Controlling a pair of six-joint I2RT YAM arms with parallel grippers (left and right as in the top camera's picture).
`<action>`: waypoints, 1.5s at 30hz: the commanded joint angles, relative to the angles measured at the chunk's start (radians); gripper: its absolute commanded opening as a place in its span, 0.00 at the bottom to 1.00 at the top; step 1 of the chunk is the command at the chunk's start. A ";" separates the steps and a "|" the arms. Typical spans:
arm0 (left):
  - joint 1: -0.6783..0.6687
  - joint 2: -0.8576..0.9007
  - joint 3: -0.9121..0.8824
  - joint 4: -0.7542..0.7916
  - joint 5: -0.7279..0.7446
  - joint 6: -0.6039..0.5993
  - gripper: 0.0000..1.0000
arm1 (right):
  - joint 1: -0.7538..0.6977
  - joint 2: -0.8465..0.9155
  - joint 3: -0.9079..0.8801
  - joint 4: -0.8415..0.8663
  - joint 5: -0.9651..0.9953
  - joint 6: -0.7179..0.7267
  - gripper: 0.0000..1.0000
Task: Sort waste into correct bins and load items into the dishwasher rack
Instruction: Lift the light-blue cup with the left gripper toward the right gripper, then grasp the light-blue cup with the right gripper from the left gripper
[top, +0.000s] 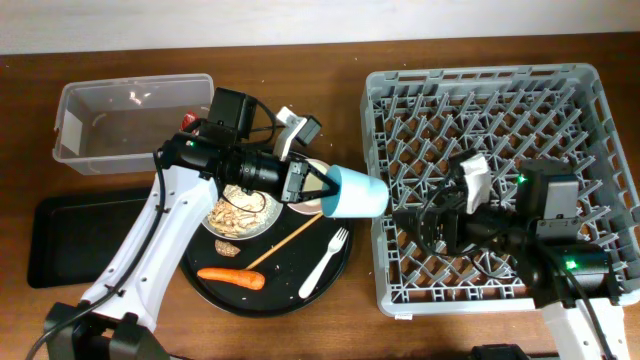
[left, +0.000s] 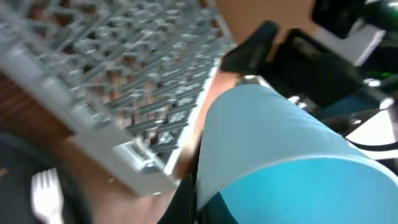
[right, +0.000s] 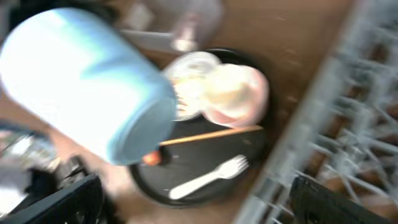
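1. Overhead, the left gripper (top: 318, 188) is clamped on a blue cup (top: 358, 194). The cup is tipped on its side and juts out ahead of the fingers toward the dishwasher rack (top: 490, 80).
2. The cup's far end overlaps the rack's nearest rim. In the left wrist view the rack's corner sits just beside the cup, but the blur hides whether they touch.
3. Beneath and behind this gripper lies the round black tray (top: 272, 296). On it, the white plate (top: 262, 222) carries beige food scraps (top: 238, 210) under the wrist.
4. The cream bowl (top: 314, 168) sits just beside the fingers and is partly hidden by them. It shows more clearly in the right wrist view.
5. The wooden chopstick (top: 285, 242), the white fork (top: 325, 262) and the orange carrot (top: 230, 277) lie on the same tray. All three are below the gripper, on the side toward the arm's base.
6. The clear tub (top: 130, 125) and the black rectangular tray (top: 85, 240) are well behind the left gripper, away from the rack.
7. The right gripper (top: 420, 228) hovers over the rack with its fingers (right: 336, 199) spread wide, and nothing is between them. The cup is near, ahead of it, and apart from it.
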 joint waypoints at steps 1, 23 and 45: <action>-0.020 -0.015 0.011 0.021 0.158 0.049 0.00 | 0.006 -0.001 0.015 0.006 -0.249 -0.113 0.98; -0.072 -0.014 0.011 -0.038 0.306 0.018 0.00 | 0.070 0.083 0.015 0.122 -0.319 -0.174 0.93; -0.069 -0.013 0.010 0.019 0.135 -0.024 0.00 | 0.066 0.136 0.018 0.185 -0.410 -0.147 0.85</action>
